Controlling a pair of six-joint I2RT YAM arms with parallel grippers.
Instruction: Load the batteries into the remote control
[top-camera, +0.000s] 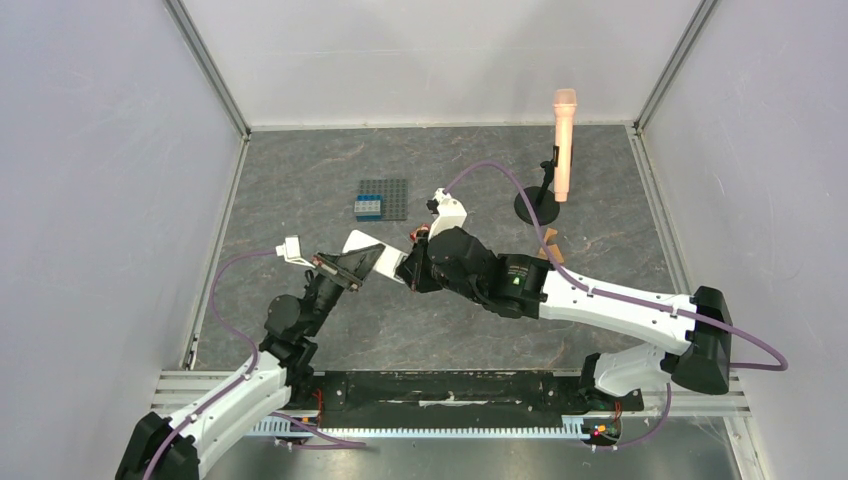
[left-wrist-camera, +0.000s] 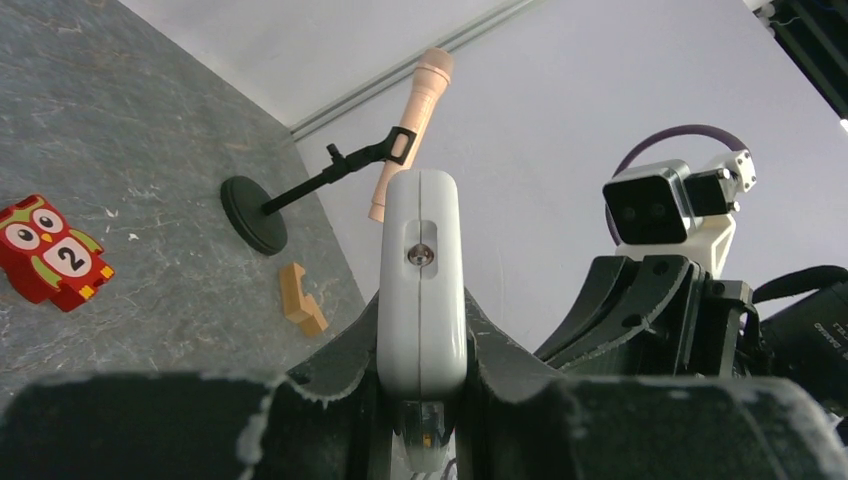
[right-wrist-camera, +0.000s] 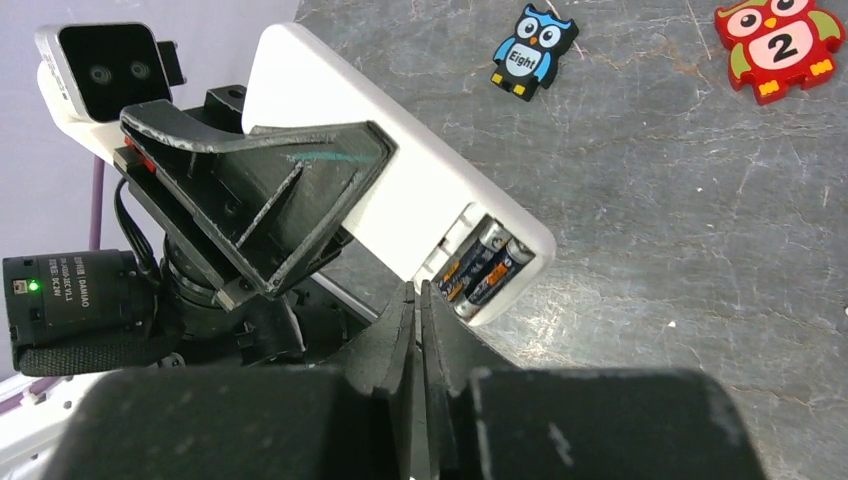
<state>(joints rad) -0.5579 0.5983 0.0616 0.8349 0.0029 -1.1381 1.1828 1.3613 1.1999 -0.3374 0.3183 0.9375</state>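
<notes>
The white remote control (top-camera: 362, 243) is held in the air by my left gripper (top-camera: 352, 265), which is shut on its sides. In the left wrist view the remote (left-wrist-camera: 421, 290) shows edge-on between the gripper's (left-wrist-camera: 421, 322) fingers. In the right wrist view the remote (right-wrist-camera: 310, 90) has its back compartment open at the lower end, with both dark batteries (right-wrist-camera: 485, 265) lying side by side inside. My right gripper (right-wrist-camera: 418, 295) is shut and empty, its tips just beside that compartment; from above it (top-camera: 408, 268) sits at the remote's right end.
A pink microphone (top-camera: 564, 140) on a black stand (top-camera: 537, 207) is at the back right. Brown wooden pieces (top-camera: 550, 245) lie near it. A grey baseplate with a blue brick (top-camera: 383, 198) is at the back. A red owl (right-wrist-camera: 778, 40) and blue owl (right-wrist-camera: 533, 45) lie on the table.
</notes>
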